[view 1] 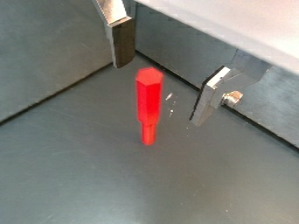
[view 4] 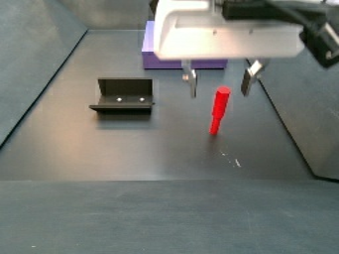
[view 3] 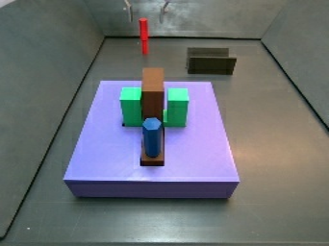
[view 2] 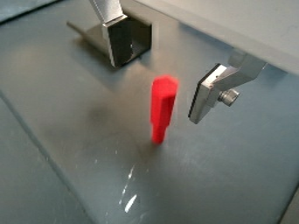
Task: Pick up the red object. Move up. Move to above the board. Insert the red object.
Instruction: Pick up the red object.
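The red object [view 4: 220, 111] is a thin bright-red peg standing upright on the dark floor, also in both wrist views [view 1: 149, 105] [view 2: 163, 111] and at the far end of a side view [view 3: 144, 36]. My gripper [view 4: 220, 91] hangs open over it. Its two fingers [view 1: 121, 44] [view 1: 212, 94] stand on either side of the peg's top with clear gaps, touching nothing. The purple board [view 3: 193, 144] lies apart from the peg; its edge [view 4: 147, 57] shows behind the gripper.
On the board stand a blue peg [view 3: 152, 137], a brown block [view 3: 153, 88] and two green blocks [view 3: 131, 106] [view 3: 178, 106]. The fixture [view 4: 123, 96] [view 3: 211, 61] sits on the floor to one side of the peg. Grey walls enclose the floor.
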Available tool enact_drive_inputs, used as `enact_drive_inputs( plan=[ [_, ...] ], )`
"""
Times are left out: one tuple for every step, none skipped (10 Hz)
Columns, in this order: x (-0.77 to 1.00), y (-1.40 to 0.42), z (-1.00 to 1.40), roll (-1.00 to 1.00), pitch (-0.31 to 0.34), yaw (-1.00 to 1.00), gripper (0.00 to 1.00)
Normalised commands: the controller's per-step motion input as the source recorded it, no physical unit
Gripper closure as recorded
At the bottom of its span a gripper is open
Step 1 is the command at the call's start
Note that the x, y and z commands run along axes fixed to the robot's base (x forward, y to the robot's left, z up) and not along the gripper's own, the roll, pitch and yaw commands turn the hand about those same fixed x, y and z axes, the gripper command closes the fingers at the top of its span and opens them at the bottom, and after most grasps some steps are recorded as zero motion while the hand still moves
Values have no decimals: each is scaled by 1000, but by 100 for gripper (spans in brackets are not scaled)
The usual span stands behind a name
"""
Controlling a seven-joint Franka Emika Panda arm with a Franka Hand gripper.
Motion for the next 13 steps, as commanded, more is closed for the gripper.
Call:
enact_drive_inputs(
  plan=[
    [0, 46, -306, -46, 0, 0, 0],
    [0, 0, -300, -56, -4, 0, 0],
    [0, 0, -223, -80, -10, -134, 0],
    [-69, 0, -106, -123, -70, -246, 0],
    [-71, 0, -69, -169, -101, -211, 0],
    [0, 0, -43, -170, -70, -149, 0],
    [0, 0, -91, -136, -54, -63, 0],
    [0, 0, -137, -113, -67, -63, 0],
    [0, 0, -109, -97, -51, -80, 0],
    [0, 0, -143, -63, -54, -77, 0],
    [0, 0, -149, -40, -50, -86, 0],
    [0, 0, -149, -30, -46, -83, 0],
    [0, 0, -69, 0, 0, -49, 0]
  ],
)
